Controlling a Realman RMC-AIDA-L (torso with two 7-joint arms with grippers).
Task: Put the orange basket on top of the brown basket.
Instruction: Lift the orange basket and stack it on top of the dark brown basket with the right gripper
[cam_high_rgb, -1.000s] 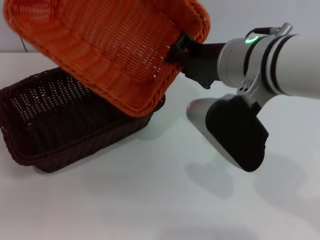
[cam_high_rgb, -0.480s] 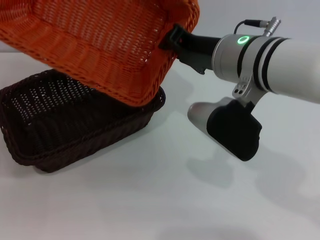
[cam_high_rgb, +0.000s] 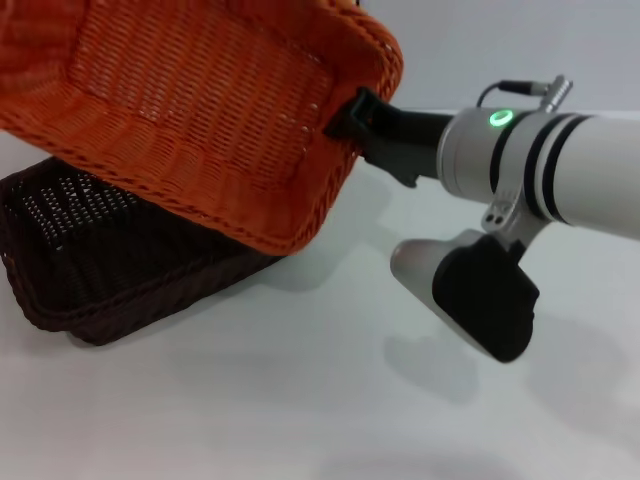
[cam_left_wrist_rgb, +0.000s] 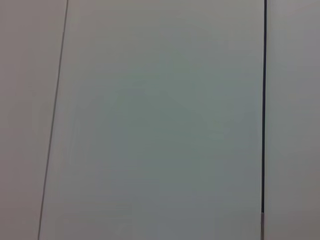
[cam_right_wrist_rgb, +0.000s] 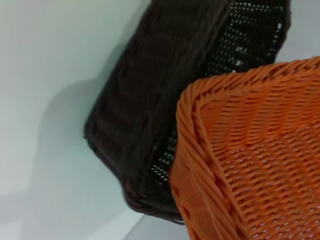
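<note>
Bright orange rectangular woven basket (cam_high_rgb: 200, 110) held in the air, tilted, directly above the very dark brown rectangular woven basket (cam_high_rgb: 110, 250) on the white table (cam_high_rgb: 330, 400); lower long side close over the brown rim, contact not clear from the head view. Right gripper (cam_high_rgb: 345, 115) clamped on the orange basket's short end rim, black fingers pinching the braid. In the right wrist view, orange corner (cam_right_wrist_rgb: 250, 150) overlapping the brown basket (cam_right_wrist_rgb: 165, 105) at a skew.

Risks, as judged: lowering at this tilt likely to land one edge first and shove the dark brown basket along the table; skewed alignment likely to leave the orange one perched on the rim and prone to tipping; a single-end pinch open to slipping.

Left gripper out of sight, its wrist view showing only a blank pale surface.
</note>
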